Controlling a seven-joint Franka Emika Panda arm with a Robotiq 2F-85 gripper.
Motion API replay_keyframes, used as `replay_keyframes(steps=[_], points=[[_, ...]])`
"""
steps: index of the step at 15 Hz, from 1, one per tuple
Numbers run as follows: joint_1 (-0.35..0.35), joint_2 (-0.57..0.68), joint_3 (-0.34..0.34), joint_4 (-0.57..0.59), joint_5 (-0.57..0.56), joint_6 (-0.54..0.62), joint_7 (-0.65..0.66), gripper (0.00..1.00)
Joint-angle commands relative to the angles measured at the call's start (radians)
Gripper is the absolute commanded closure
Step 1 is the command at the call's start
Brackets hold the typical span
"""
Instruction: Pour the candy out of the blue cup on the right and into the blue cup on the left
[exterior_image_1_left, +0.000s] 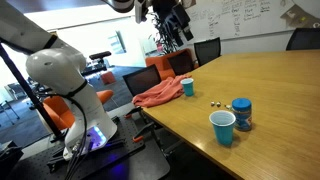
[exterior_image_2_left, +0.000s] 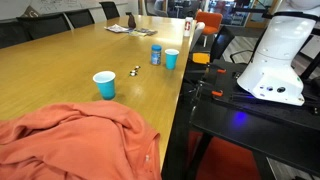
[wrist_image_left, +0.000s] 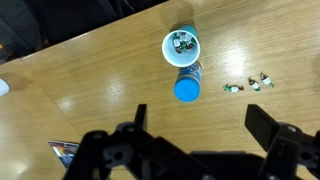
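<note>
2 exterior views along the table (exterior_image_1_left: 280, 80) from either side of the robot, wrist view high overhead looking down, all sharing it

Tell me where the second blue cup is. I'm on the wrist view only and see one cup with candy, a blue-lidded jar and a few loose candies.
Observer: The second blue cup stands beyond the loose candies, on the opposite side of them from your candy cup.
Operator: Say what's near it.
Observer: An orange cloth lies close beside it and hangs over the table edge.
Operator: Report my height.
Observer: The gripper hangs high above the table, well clear of both cups.
</note>
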Motion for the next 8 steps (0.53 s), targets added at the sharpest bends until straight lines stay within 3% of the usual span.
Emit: replay_keyframes(steps=[1, 5, 8], points=[[0.000, -0.001, 0.000, 0.002, 0.002, -0.004, -0.002, 0.00], [0.000, -0.001, 0.000, 0.002, 0.002, -0.004, -0.002, 0.00], [0.016, 0.038, -0.056, 0.010, 0.033, 0.005, -0.080, 0.00]])
